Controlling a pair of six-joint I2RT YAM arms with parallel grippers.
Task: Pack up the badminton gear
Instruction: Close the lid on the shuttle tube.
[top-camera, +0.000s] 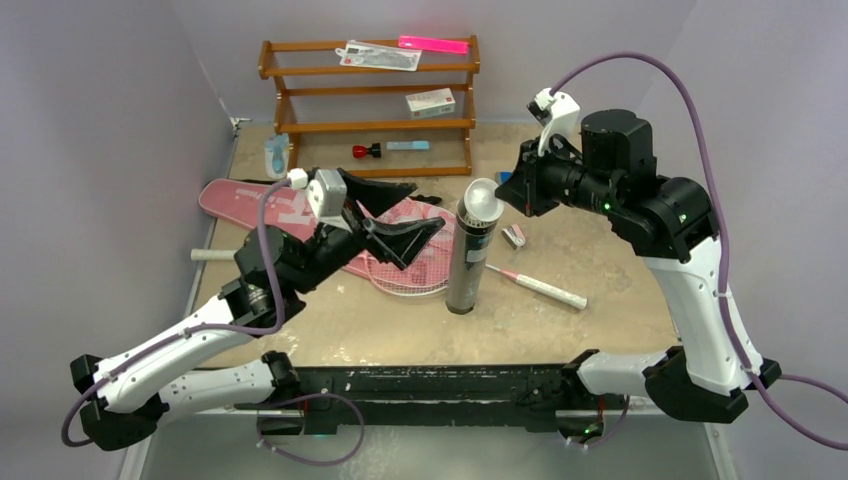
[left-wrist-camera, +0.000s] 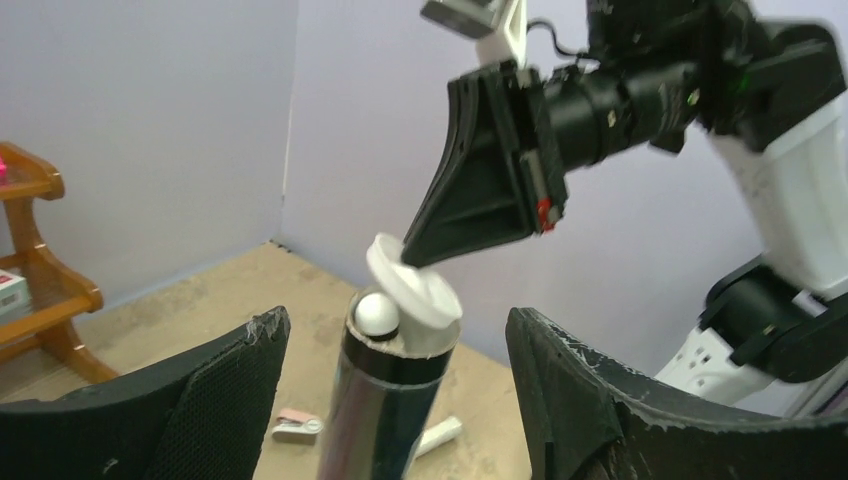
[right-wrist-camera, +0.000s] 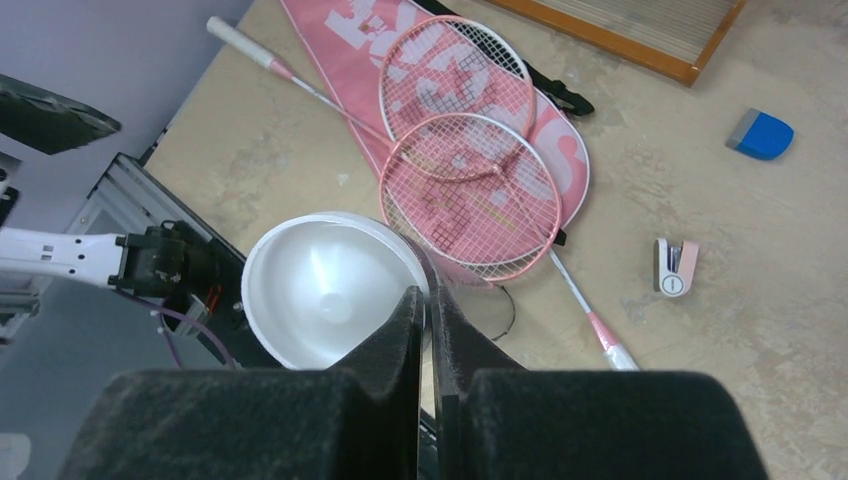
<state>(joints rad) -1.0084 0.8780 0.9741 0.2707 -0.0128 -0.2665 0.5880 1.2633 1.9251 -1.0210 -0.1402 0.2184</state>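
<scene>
We see the long glossy black tube (top-camera: 468, 262) standing upright at the middle of the mottled beige table (top-camera: 620, 270), a shuttlecock's rounded white cork (left-wrist-camera: 378, 314) showing in its mouth. A round white plastic cap (top-camera: 481, 200) sits tilted at its rim, pinched at the edge by the closed fingers (right-wrist-camera: 380, 340) of the right gripper (top-camera: 505, 192). The left gripper (top-camera: 420, 210) hangs just beside the tube, its rough black pads (left-wrist-camera: 215, 400) spread wide and holding nothing, while two pink-framed rackets (right-wrist-camera: 470, 195) with oval strung heads overlap on the flat pink bag (right-wrist-camera: 340, 40).
</scene>
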